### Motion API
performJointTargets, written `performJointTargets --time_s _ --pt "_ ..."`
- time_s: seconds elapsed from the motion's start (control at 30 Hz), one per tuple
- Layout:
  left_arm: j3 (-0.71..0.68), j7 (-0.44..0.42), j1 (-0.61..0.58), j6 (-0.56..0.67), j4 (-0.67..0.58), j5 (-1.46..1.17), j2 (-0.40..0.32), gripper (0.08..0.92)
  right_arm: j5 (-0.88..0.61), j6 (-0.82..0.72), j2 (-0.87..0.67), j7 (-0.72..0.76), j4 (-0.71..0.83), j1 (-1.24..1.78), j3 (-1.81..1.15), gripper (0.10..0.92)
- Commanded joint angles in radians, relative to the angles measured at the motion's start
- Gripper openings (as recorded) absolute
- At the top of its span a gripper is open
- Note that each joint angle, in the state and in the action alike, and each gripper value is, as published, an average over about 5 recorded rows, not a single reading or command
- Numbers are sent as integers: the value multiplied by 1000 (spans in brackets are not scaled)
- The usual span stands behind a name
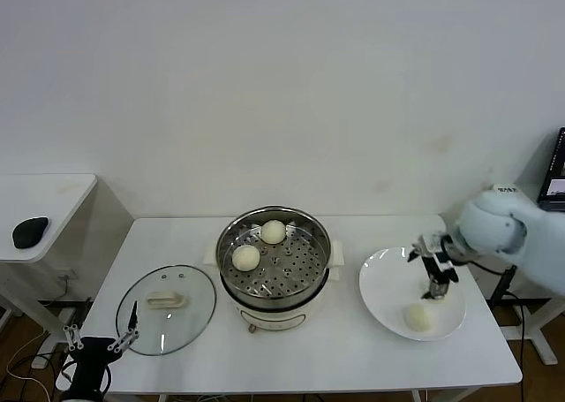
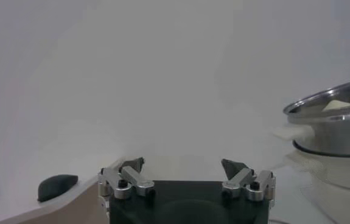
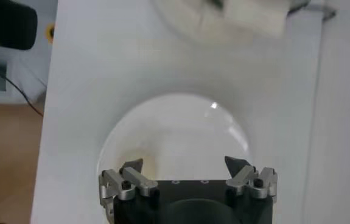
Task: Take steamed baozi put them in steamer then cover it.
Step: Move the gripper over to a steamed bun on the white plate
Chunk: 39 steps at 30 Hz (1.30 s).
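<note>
Two baozi (image 1: pixel 246 257) (image 1: pixel 274 231) sit side by side on the perforated tray of the steamer (image 1: pixel 274 265) at the centre of the counter (image 1: pixel 344 345). A third baozi (image 1: pixel 418 316) lies on the white plate (image 1: pixel 385 283) to the right. Right gripper (image 1: pixel 436 289) hangs over that plate, jaws wide, holding nothing, just behind the bun. The cover (image 1: pixel 166 307) lies flat left of the steamer. Left gripper (image 1: pixel 99 341) waits at the counter's near-left corner, jaws wide and empty.
</note>
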State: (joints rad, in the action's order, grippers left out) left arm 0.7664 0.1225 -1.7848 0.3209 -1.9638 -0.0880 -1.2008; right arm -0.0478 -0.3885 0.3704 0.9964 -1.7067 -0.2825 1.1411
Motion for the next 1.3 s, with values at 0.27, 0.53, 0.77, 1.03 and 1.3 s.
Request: performJointTargets --time_s 0.27,0.53,0.77,1.03,1.3 --pt "16 -1 -17 5 -7 3 -1 823 151 26 -10 -40 78 556 -432 823" --pt "21 0 -19 8 -4 4 -3 823 150 15 31 -40 115 560 -437 816" --pt "21 1 -17 10 -2 5 -6 823 149 13 51 -47 145 566 -442 764" --pt "21 2 -13 11 2 9 -7 823 141 7 68 -44 162 560 -447 713" --pt "21 3 -10 18 10 12 -6 823 125 3 74 -24 177 523 -425 617"
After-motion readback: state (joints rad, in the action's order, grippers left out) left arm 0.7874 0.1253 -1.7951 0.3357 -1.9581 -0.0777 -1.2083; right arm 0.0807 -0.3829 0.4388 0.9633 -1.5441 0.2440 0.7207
